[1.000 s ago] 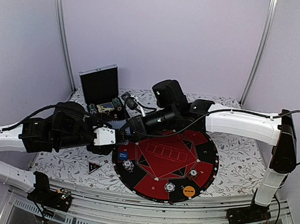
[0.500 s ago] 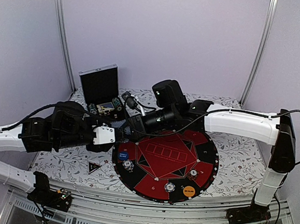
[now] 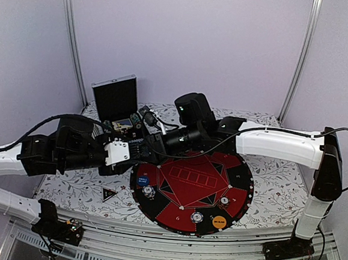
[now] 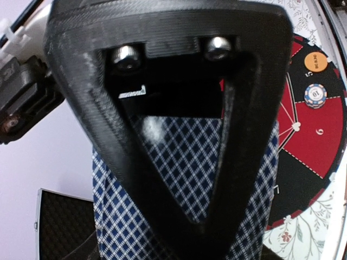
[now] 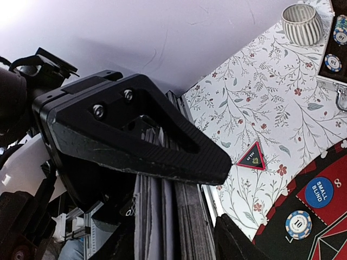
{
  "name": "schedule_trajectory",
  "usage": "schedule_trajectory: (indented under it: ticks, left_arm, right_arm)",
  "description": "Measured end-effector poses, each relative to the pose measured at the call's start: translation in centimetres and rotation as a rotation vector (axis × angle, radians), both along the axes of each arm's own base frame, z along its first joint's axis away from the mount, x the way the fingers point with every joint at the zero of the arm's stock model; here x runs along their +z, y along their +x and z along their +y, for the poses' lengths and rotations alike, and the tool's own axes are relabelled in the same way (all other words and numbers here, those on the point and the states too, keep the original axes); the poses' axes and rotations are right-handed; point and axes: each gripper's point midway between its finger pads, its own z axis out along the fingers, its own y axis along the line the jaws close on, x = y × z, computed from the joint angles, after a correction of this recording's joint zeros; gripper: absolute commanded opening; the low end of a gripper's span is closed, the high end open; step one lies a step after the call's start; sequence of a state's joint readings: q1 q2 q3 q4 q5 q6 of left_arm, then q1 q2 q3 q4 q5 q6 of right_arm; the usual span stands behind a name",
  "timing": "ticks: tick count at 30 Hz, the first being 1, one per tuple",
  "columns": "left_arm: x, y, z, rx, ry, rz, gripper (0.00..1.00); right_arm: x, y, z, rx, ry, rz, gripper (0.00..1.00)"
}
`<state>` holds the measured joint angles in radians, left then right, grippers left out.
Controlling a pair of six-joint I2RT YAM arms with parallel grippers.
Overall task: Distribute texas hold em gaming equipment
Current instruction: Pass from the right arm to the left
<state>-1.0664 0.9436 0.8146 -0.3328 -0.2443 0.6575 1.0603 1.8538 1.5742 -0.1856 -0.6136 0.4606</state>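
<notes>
My two grippers meet over the left rim of the round mat (image 3: 242,185), with a deck of checkered-back playing cards (image 4: 184,162) between them. The left gripper (image 3: 134,150) is part open around the deck, and one finger frame lies flat on the top card. The right gripper (image 5: 215,202) is open around the same deck (image 5: 162,216), seen edge-on, with a slim gap at its lower finger. On the mat lie a blue button (image 3: 143,180), an orange button (image 3: 218,221) and three striped chips (image 3: 148,192) (image 3: 197,217) (image 3: 224,201). A black triangular marker (image 3: 108,193) lies on the cloth.
The open black case (image 3: 115,98) stands at the back left with chips (image 5: 332,62) inside it. A white ribbed cup (image 5: 301,23) stands beside the case. Flowered cloth (image 3: 278,180) covers the table around the mat.
The left jaws have closed in on the deck while the right jaws have opened off it. The left arm has drawn slightly left.
</notes>
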Motion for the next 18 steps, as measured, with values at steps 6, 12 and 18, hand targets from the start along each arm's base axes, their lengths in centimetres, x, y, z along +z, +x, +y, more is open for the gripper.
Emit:
schedule_trajectory:
  ticks: [6,12,18]
  left_arm:
    - [-0.7,-0.3,0.1,0.028,-0.028,0.076,0.56]
    - [-0.4,-0.4,0.2,0.038,-0.055,0.094,0.57]
    - [-0.6,-0.5,0.4,0.048,-0.056,0.106,0.57]
  right_arm:
    - [0.0,0.1,0.0,-0.009,-0.002,0.009,0.55]
    - [-0.1,0.6,-0.1,-0.031,-0.008,0.012,0.59]
    - [-0.3,1.1,-0.2,-0.054,-0.017,0.007,0.62]
